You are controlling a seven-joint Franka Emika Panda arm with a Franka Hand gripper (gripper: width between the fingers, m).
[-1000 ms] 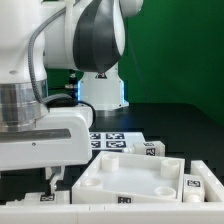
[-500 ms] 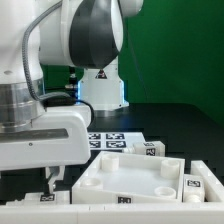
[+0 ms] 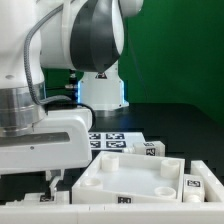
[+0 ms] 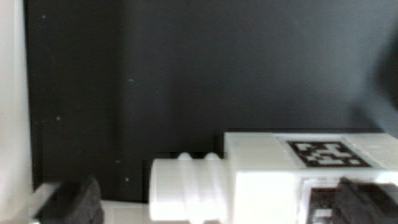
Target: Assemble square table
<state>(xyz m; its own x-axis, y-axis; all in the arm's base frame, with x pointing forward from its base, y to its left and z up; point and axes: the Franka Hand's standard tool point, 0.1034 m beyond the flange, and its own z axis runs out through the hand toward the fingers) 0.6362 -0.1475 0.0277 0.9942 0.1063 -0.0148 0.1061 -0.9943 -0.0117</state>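
On the dark table (image 3: 190, 125), toward the exterior view's right, you see the square tabletop (image 3: 130, 178) lying rim-up, with one tag-marked leg (image 3: 150, 148) just behind it and another at its right side. Your tool (image 4: 210, 203) hangs low beside the tabletop's left edge in that view. Its fingers (image 4: 71, 200) are spread apart along the length of a white leg (image 4: 267, 170) with a ribbed end.
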